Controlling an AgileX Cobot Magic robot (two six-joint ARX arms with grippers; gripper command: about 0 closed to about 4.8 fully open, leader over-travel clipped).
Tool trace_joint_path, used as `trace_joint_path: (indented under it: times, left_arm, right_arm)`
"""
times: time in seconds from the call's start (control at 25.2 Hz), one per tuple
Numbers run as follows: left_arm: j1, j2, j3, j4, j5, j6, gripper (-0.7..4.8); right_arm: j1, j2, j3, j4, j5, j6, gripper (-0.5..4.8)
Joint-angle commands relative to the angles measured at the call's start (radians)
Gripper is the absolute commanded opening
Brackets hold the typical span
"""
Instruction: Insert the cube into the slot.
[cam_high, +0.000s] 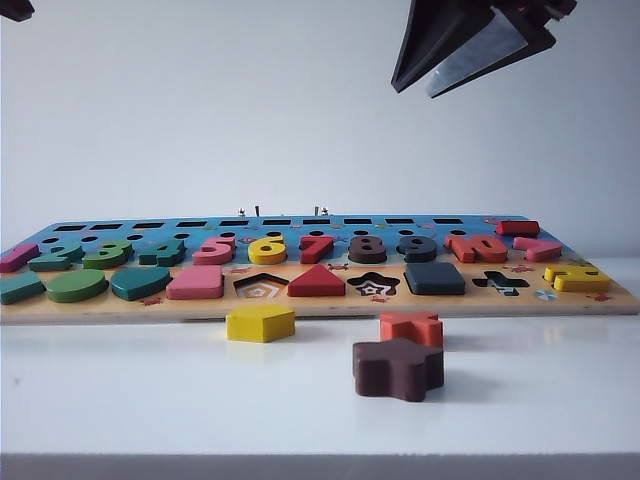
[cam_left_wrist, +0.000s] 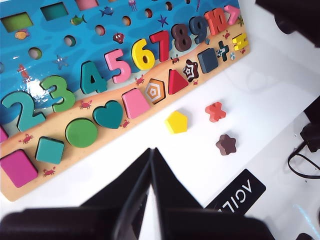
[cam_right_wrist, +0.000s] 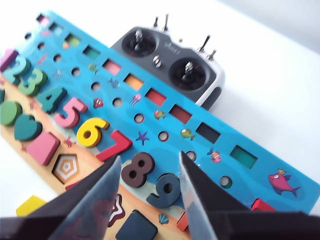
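The cube (cam_high: 435, 278), a stiff, light wooden slab best pinched across its side edges, already sits in its slot in the board (cam_high: 600, 300), while the right hand (cam_right_wrist: 148, 200) hovers spread and empty above and the left hand (cam_left_wrist: 151, 197) is pressed together over the worktop (cam_high: 150, 390).
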Motion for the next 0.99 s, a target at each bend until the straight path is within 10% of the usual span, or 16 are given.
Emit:
trace_joint_path:
  times: [0.04, 0.64, 0.99]
  left_arm:
    - [0.001, -0.001, 0.007, 0.014, 0.004, 0.005, 0.17]
    - [0.001, -0.032, 0.006, 0.044, -0.022, 0.058, 0.17]
    - [0.001, -0.068, -0.006, 0.113, -0.121, 0.065, 0.17]
  right_arm:
    - [-0.039, -0.079, -0.077, 0.099, -0.048, 0.013, 2.2]
    - [-0.225, -0.436, -0.452, 0.181, -0.055, 0.309, 2.08]
    - [-0.319, -0.639, -0.542, 0.182, -0.06, 0.307, -0.07]
